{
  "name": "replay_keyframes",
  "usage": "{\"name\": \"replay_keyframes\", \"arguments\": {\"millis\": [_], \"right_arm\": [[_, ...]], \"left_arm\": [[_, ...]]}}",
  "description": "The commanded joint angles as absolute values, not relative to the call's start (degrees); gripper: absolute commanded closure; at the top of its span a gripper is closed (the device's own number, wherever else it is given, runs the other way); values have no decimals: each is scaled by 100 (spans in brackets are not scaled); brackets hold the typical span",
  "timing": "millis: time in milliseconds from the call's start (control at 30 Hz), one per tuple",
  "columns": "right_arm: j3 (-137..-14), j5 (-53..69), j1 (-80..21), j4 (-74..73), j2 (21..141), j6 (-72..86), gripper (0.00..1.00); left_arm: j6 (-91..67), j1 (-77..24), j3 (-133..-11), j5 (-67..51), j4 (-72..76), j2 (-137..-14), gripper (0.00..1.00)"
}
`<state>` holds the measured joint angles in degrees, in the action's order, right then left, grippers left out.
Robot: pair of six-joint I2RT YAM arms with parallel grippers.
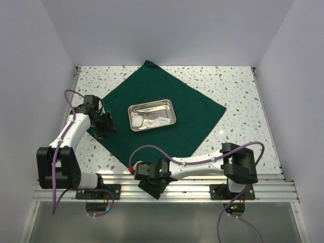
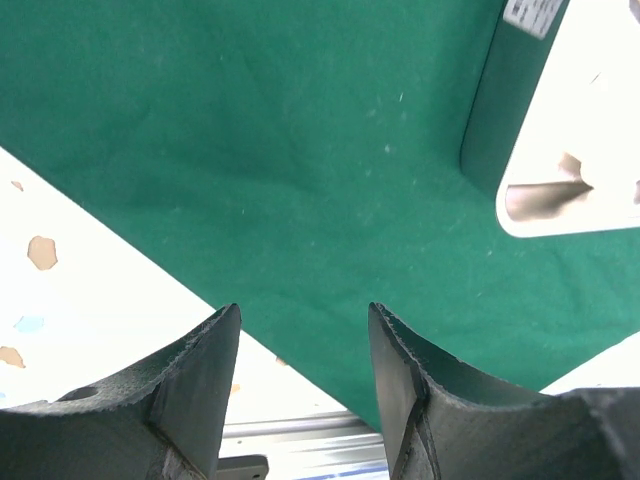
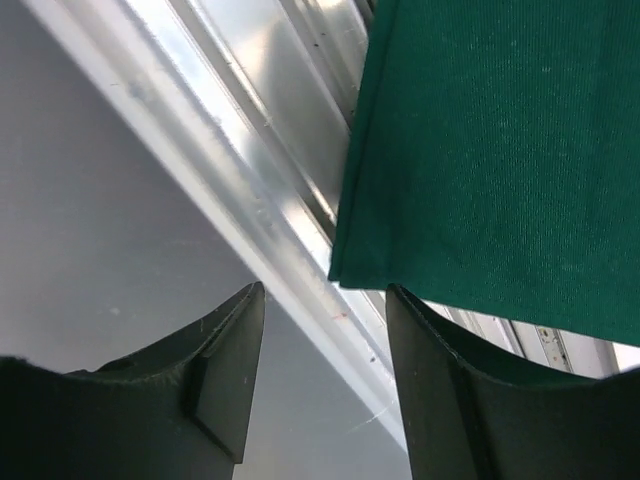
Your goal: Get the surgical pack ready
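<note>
The dark green cloth (image 1: 195, 109) lies flat as a diamond on the speckled table. On its middle stands the steel tray (image 1: 171, 107), holding thin metal instruments (image 1: 147, 117) and a white gauze pad (image 1: 163, 120). My left gripper (image 1: 106, 129) hovers open over the cloth's left edge (image 2: 300, 180), with nothing between its fingers (image 2: 305, 310). The tray (image 2: 560, 215) shows at the upper right of the left wrist view. My right gripper (image 1: 153, 181) is open at the cloth's near corner. That corner (image 3: 345, 270) lies on the aluminium rail just beyond the fingertips, and the gap between them (image 3: 325, 288) is empty.
An aluminium rail (image 1: 192, 188) runs along the table's near edge, under the cloth corner and the arm bases. Grey walls close in the table at the left, right and back. Bare speckled tabletop (image 1: 238, 86) surrounds the cloth.
</note>
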<state>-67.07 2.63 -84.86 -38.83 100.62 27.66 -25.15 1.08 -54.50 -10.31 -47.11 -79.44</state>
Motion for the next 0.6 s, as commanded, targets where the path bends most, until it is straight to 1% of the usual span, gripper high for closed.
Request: {"name": "replay_keyframes", "arguments": {"millis": [0, 167, 267, 333, 467, 500, 567], "right_arm": [[-6952, -360, -8604, -3779, 10142, 2962, 44], [-6811, -536, -8710, -3735, 10265, 2962, 44], [-6820, -668, -8771, -3700, 10397, 2865, 47], [-6812, -686, -8771, -3709, 10502, 2839, 53], [-6601, -800, -8807, -3788, 10433, 2900, 55], [-6548, -922, -8798, -3910, 10415, 2961, 59], [-6522, -1037, -8807, -4024, 10424, 2988, 62]], "left_arm": [[-2303, 132, -5370, -1151, -4755, -7638, 42], [-2311, 132, -5239, -1107, -4773, -7453, 42], [-2338, 132, -5177, -1142, -4755, -7427, 42], [-2338, 132, -5168, -1151, -4755, -7409, 42], [-2303, 132, -5229, -1099, -4781, -7400, 42], [-2285, 132, -5221, -1099, -4790, -7400, 42], [-2276, 132, -5229, -1099, -4790, -7409, 42]]}}
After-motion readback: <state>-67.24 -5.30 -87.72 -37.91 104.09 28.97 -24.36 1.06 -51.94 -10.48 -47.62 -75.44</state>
